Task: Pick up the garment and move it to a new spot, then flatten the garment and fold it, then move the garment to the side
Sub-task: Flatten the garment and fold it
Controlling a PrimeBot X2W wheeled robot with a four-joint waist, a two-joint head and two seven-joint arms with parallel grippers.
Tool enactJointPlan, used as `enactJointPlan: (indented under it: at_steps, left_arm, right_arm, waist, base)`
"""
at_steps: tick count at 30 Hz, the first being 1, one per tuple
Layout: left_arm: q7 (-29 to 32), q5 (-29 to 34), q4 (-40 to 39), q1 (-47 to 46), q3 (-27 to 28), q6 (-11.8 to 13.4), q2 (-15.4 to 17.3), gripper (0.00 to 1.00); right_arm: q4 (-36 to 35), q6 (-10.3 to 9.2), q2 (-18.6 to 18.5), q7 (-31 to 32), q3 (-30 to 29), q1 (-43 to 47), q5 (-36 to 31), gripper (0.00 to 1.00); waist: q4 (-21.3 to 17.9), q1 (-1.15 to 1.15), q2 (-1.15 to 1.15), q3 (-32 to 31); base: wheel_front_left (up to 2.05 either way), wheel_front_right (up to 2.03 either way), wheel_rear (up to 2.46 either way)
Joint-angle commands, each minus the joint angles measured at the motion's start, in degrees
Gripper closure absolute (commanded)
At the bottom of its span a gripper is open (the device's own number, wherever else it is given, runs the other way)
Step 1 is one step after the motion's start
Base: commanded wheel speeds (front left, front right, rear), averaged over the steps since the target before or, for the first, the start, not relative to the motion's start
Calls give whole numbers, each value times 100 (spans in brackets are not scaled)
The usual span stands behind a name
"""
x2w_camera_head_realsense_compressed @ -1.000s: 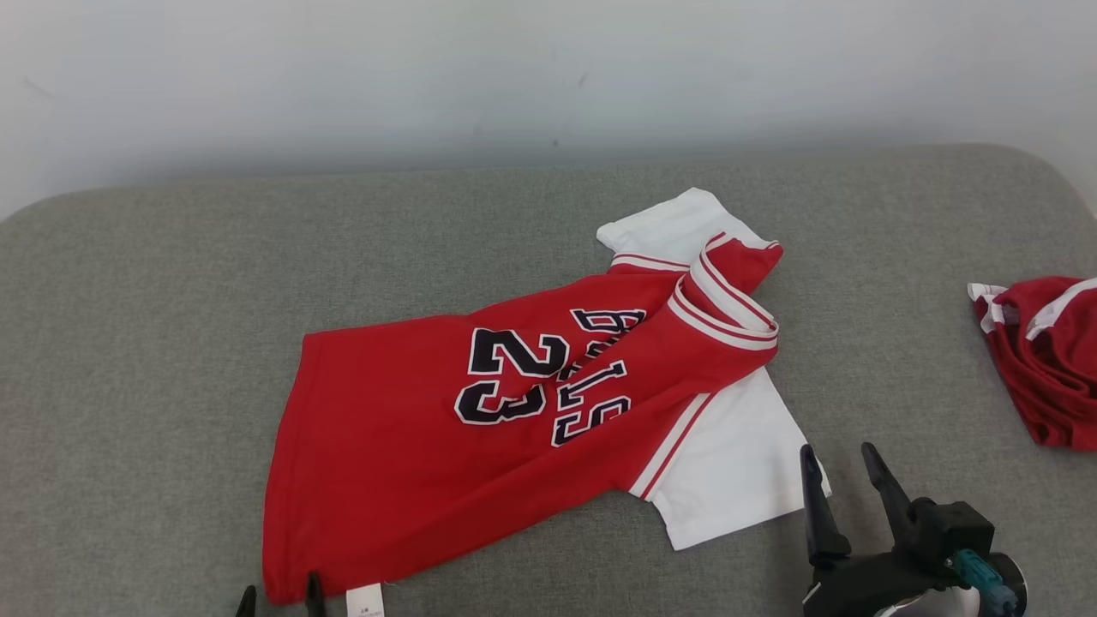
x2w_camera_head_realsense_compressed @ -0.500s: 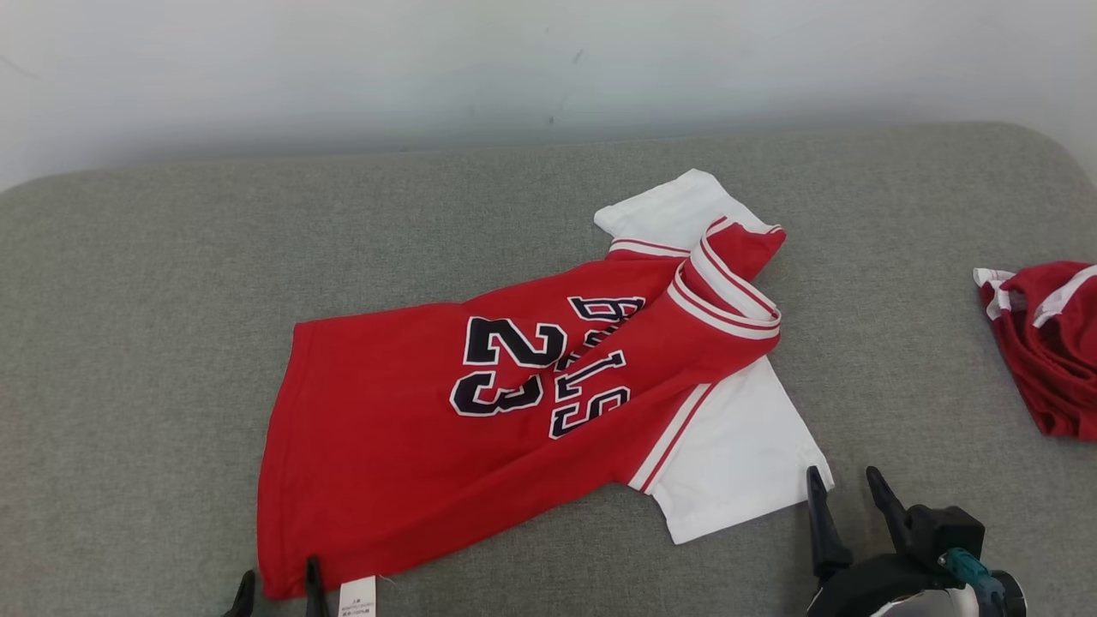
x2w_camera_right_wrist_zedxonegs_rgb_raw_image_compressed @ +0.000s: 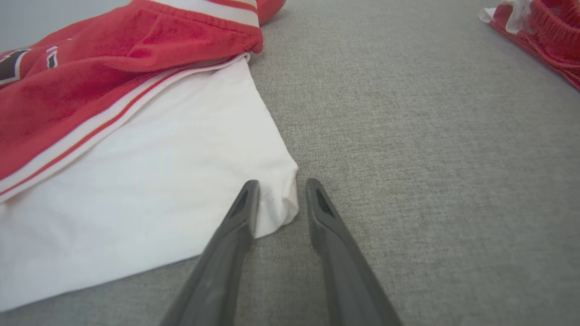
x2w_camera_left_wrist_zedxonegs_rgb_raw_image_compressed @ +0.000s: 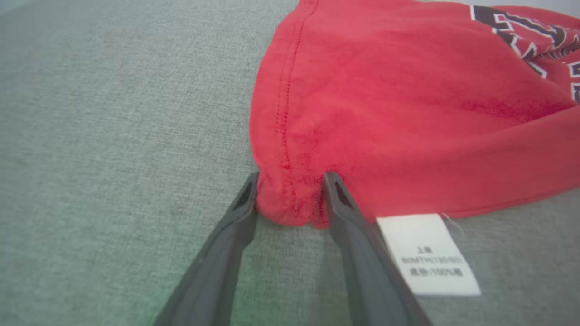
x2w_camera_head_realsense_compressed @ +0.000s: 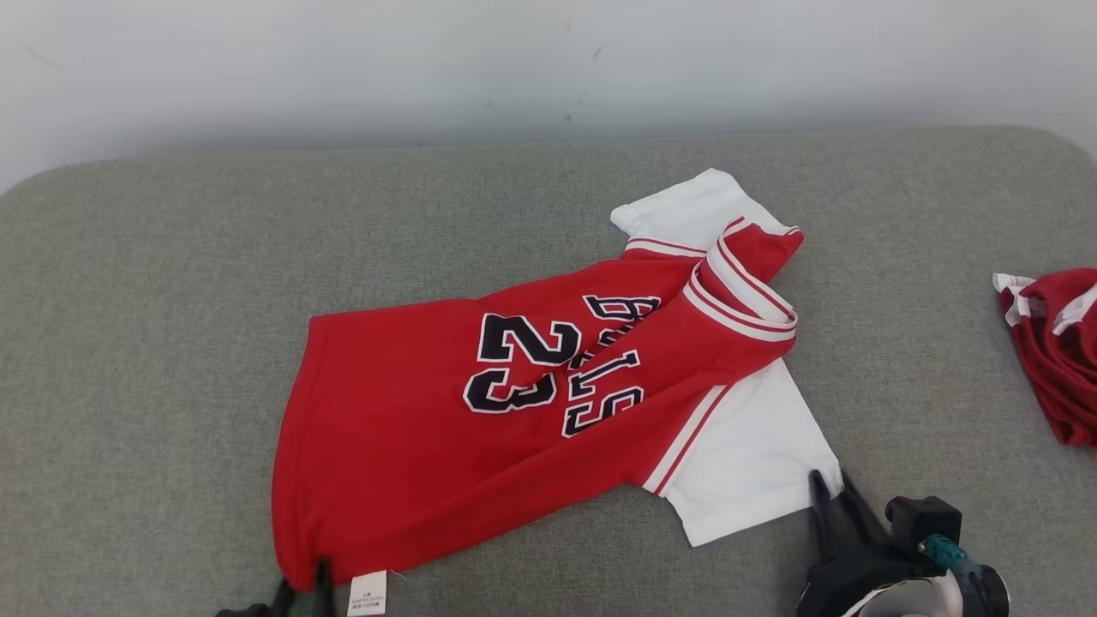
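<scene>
The change is in both pairs of fingers: a second ago they stood wide, and now they have drawn in around cloth. The red jersey (x2w_camera_head_realsense_compressed: 480,411) with the number 23 lies crumpled on the middle of the grey surface (x2w_camera_head_realsense_compressed: 154,343), its collar end folded over itself and a white sleeve (x2w_camera_head_realsense_compressed: 754,454) spread toward the robot. The left end effector (x2w_camera_left_wrist_zedxonegs_rgb_raw_image_compressed: 290,194) has the near hem corner bunched between its fingers, both of them pressing the red cloth, just beside the white care label (x2w_camera_left_wrist_zedxonegs_rgb_raw_image_compressed: 428,253); that looks like a grip made. The right end effector (x2w_camera_right_wrist_zedxonegs_rgb_raw_image_compressed: 281,190), which stood a little off the sleeve before, now straddles the sleeve's outer corner with its fingers narrowed. One finger lies on the white cloth and the other just beside its edge, so I cannot tell whether it is clamped yet. The jersey itself has not lifted. I judge the pick-up to be starting, with the carry, flattening and folding all to come. Another red garment (x2w_camera_head_realsense_compressed: 1050,351) sits well apart at the right edge.
</scene>
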Motion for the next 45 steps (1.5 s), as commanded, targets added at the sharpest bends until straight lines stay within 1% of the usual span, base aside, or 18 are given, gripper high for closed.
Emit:
enactJointPlan:
  at_steps: [1,3,8,14,18,19,20,23,27,31,34,38,41,45]
  left_arm:
    - [-3,-29,87,22,-32,-28,-11,100]
    - [-3,-60,13,6,-30,-85,-9,100]
    - [-10,92,-659,103,140,-198,-8,100]
    - [-11,381,-1574,-45,421,-383,-7,100]
    - [-10,693,-2427,-303,536,-478,111,100]
    - [-10,726,-2588,-409,577,-502,182,100]
    - [-10,726,-2588,-409,577,-502,182,100]
    - [-10,854,-2840,-799,545,-540,425,100]
    - [-10,965,-3039,-1497,482,-567,909,100]
    - [-9,1036,-3132,-2168,394,-563,1376,100]
    - [-9,978,-2924,-2639,227,-564,1699,100]
    - [-9,931,-2677,-3243,-18,-564,2028,100]
    - [-9,887,-2509,-3548,-186,-565,2110,100]
    - [14,871,-2243,-3972,-400,-565,2104,100]
  right_arm:
    - [88,-12,20,44,37,34,-38,100]
    - [-15,-12,21,41,36,29,55,100]
    - [-703,-12,2,27,-79,165,210,100]
    - [-1969,-12,46,26,-134,294,580,100]
    - [-2727,-12,-6,26,-20,88,887,100]
    - [-2903,-12,-44,26,13,8,947,100]
    - [-2903,-12,-44,26,13,8,947,100]
    - [-3278,-12,-191,26,57,-294,1121,100]
    - [-3620,-12,-485,27,91,-950,1260,100]
    - [-3803,-12,-791,26,176,-1624,1283,100]
    - [-3774,-12,-1040,27,300,-2127,1292,100]
    - [-3617,-12,-1333,27,520,-2703,1210,100]
    - [-3364,-12,-1510,27,664,-3071,1156,100]
    - [-3085,-12,-1741,27,880,-3556,1149,100]
  waist:
    - [4,0,0,-14]
    - [14,0,0,-47]
    - [36,0,0,-221]
    - [26,0,0,-583]
    - [-7,0,0,-739]
    - [-16,0,0,-762]
    - [-16,0,0,-762]
    - [-38,0,0,-812]
    - [-74,0,0,-863]
    - [-104,0,0,-918]
    - [-122,0,0,-925]
    - [-150,0,0,-849]
    - [-158,0,0,-694]
    - [-157,0,0,-231]
  base:
    - [0,0,0]
    - [0,0,0]
    - [0,0,0]
    - [0,0,0]
    - [0,0,0]
    - [0,0,0]
    - [0,0,0]
    - [0,0,0]
    - [0,0,0]
    - [0,0,0]
    - [0,0,0]
    - [0,0,0]
    - [0,0,0]
    - [0,0,0]
